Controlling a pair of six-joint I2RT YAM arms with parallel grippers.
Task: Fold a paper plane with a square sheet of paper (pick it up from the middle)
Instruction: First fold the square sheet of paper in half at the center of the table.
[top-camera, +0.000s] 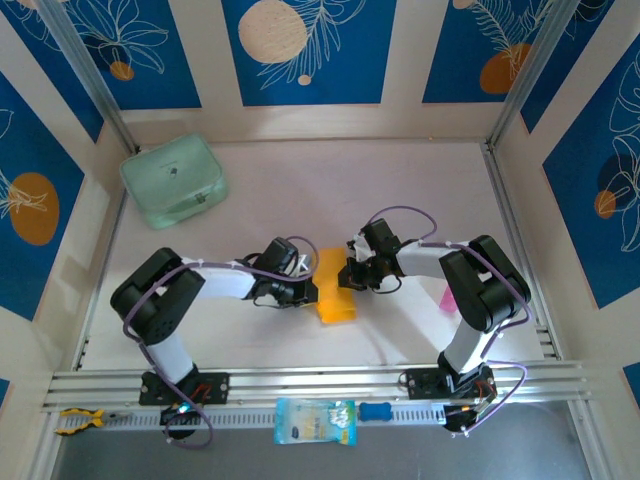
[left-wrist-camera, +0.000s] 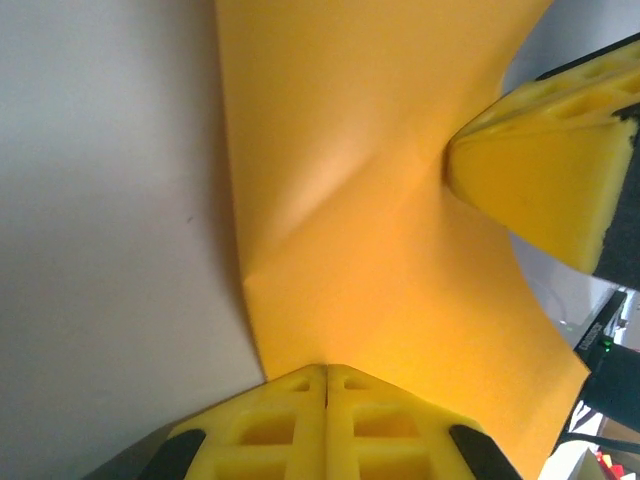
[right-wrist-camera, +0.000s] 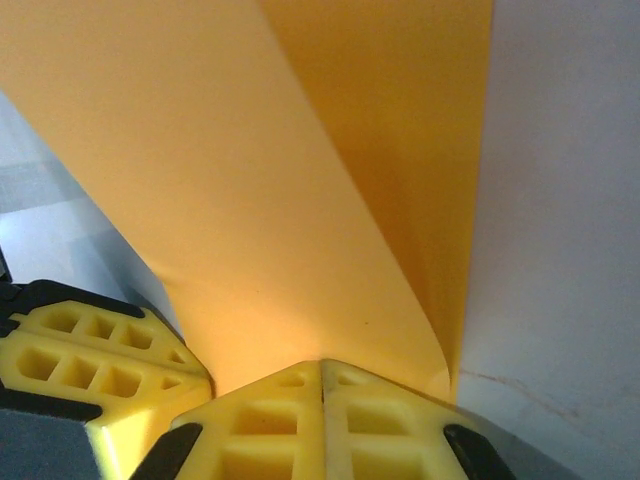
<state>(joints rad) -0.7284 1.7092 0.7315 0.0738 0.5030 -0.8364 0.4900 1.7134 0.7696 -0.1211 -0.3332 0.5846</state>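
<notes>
Pale table (top-camera: 400, 190), mint-green case (top-camera: 173, 181) lying at its far-left corner

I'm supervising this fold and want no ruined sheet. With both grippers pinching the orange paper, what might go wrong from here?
1. The left gripper and right gripper are both shut on the square sheet of paper, close together; pulling apart might tear it.
2. The sheet bows between them and shows a soft diagonal dent in the left wrist view; pressing now may set a crooked crease.
3. The grippers sit close, so they might collide.
</notes>
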